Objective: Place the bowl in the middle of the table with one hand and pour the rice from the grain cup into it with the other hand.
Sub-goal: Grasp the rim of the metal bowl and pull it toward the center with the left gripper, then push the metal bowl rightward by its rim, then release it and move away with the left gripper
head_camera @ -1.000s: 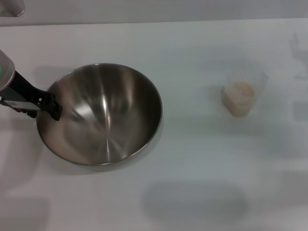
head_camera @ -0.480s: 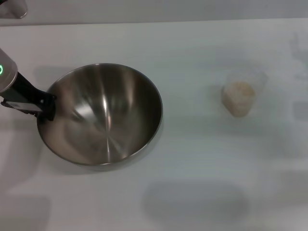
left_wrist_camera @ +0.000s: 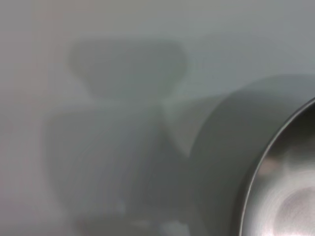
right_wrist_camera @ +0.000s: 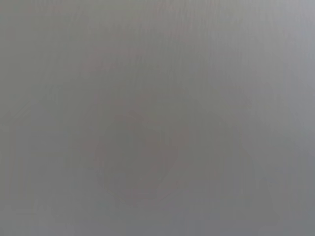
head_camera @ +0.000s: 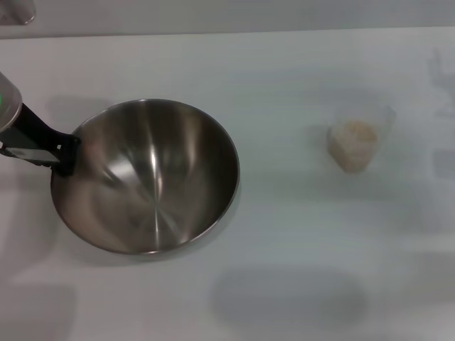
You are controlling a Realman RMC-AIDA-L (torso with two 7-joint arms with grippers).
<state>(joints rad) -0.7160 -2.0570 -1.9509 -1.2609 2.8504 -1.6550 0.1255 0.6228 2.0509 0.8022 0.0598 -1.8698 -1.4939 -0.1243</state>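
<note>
Left gripper (head_camera: 65, 153) closed on the left rim of the stainless-steel bowl (head_camera: 153, 177), which sits left of centre on the white table (head_camera: 284, 249). The grain cup (head_camera: 353, 142), holding rice (head_camera: 352, 133), stands well apart at right, untouched. Right gripper out of view. Risk: a rim-only pinch may slip on the polished steel, letting the bowl tilt or skid short of centre.
</note>
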